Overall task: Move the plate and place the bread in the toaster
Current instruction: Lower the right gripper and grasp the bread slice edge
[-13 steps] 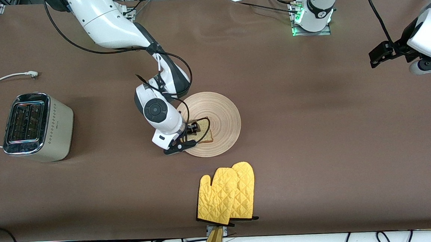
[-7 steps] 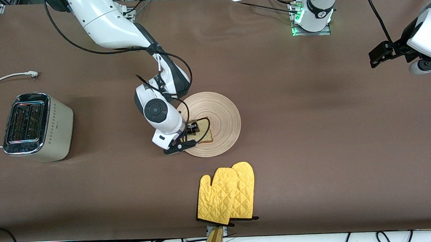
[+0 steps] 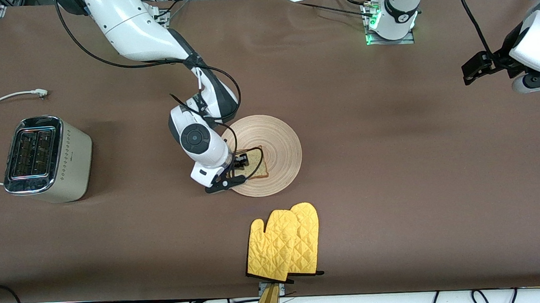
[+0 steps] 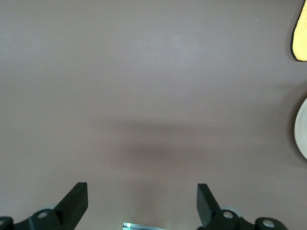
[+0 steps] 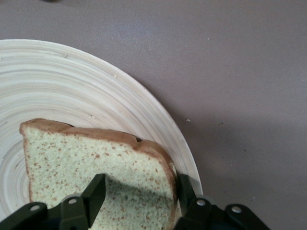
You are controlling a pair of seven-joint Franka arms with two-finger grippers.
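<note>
A pale beige plate (image 3: 269,142) ringed with concentric grain, tan speckled bread (image 3: 255,169) crusted in darker brown, a cream toaster (image 3: 47,158) topped in chrome, and yellow quilted mitts (image 3: 285,242) are seen on a brown desk (image 3: 392,162).

L end effector (image 4: 142,203) fingers wide apart over bare table (image 4: 144,96); plate (image 4: 302,127) rim, yellow mitt (image 4: 301,33) corner at edge.

From the plate (image 3: 274,137), your way to the toaster (image 3: 45,158) at nine o'clock is bare table; yellow mitts (image 3: 285,242) block six o'clock.
</note>
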